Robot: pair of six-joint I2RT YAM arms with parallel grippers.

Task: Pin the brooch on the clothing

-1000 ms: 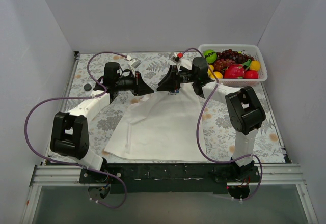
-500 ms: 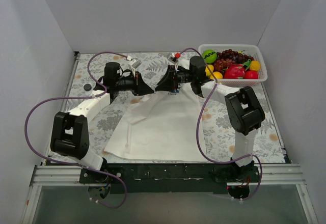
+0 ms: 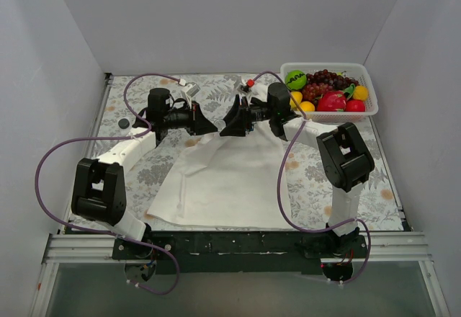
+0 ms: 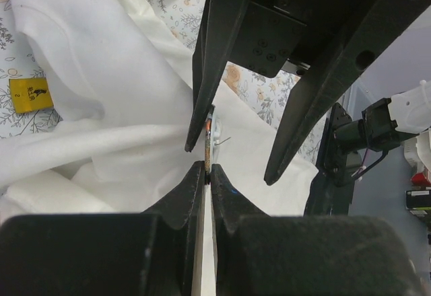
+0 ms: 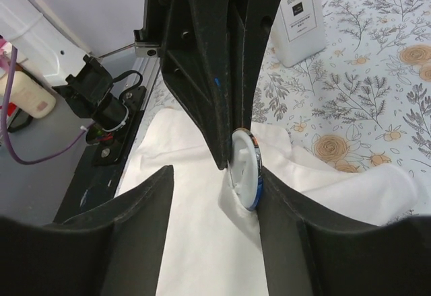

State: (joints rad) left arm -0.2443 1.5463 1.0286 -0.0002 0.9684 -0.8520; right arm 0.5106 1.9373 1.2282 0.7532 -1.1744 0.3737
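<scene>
The left gripper (image 4: 207,168), pressed together, pinches the small round metal-rimmed brooch (image 5: 246,168) upright at mid-frame over the white fabric T-shirt (image 5: 195,255), the right gripper (image 5: 215,175) spread around it; pinning seems in hand, and next it must be pushed into the shirt and fastened.

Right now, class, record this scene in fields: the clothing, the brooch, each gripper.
clothing: white T-shirt lying on the flowered table, far end bunched
brooch: round silver-rimmed disc, on edge above the clothing
left gripper: shut, apparently pinching the brooch's edge
right gripper: open, one finger beside the brooch
fruit basket: far right corner
</scene>
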